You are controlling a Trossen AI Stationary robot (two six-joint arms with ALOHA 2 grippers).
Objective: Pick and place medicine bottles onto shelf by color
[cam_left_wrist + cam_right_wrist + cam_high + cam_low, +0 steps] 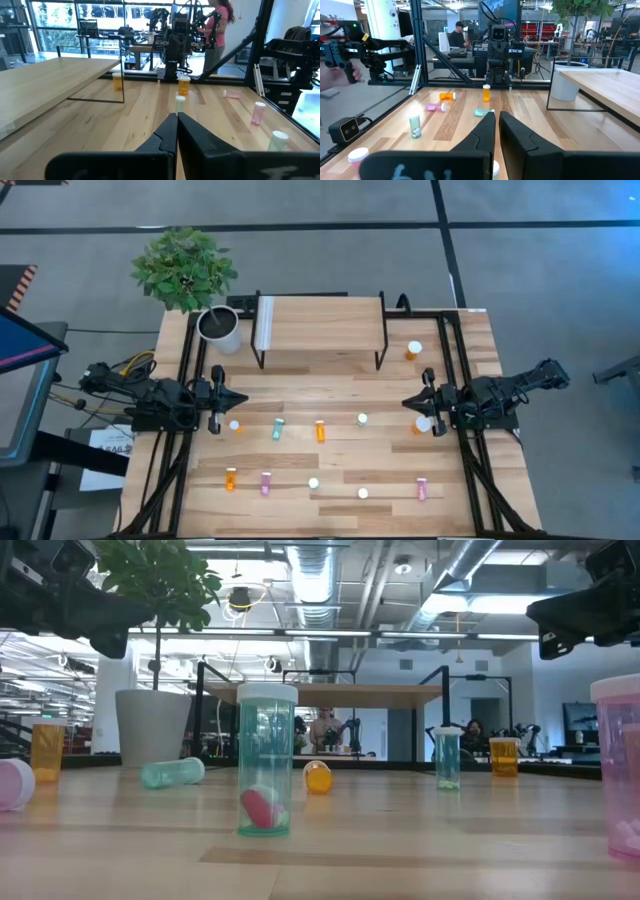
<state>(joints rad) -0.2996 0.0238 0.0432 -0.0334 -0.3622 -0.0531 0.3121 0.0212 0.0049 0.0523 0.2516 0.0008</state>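
Several medicine bottles with white caps are scattered over the slatted table: a teal one (278, 429) and an orange one (320, 430) lie on their sides mid-table. An orange one (414, 350) stands at the far right. A pink one (266, 482) and another pink one (422, 489) are near the front edge. The shelf (320, 325) stands on thin black legs at the far middle, its plank top bare. My left gripper (240, 398) hovers shut at the left edge, pointing level toward the middle. My right gripper (405, 401) hovers slightly open at the right edge, facing it.
A white pot (220, 328) with a green plant stands just left of the shelf. Black frame rails (188, 370) run along the table's left and right sides. In the low view a teal bottle (266, 760) stands close to the near edge. People are in the room beyond.
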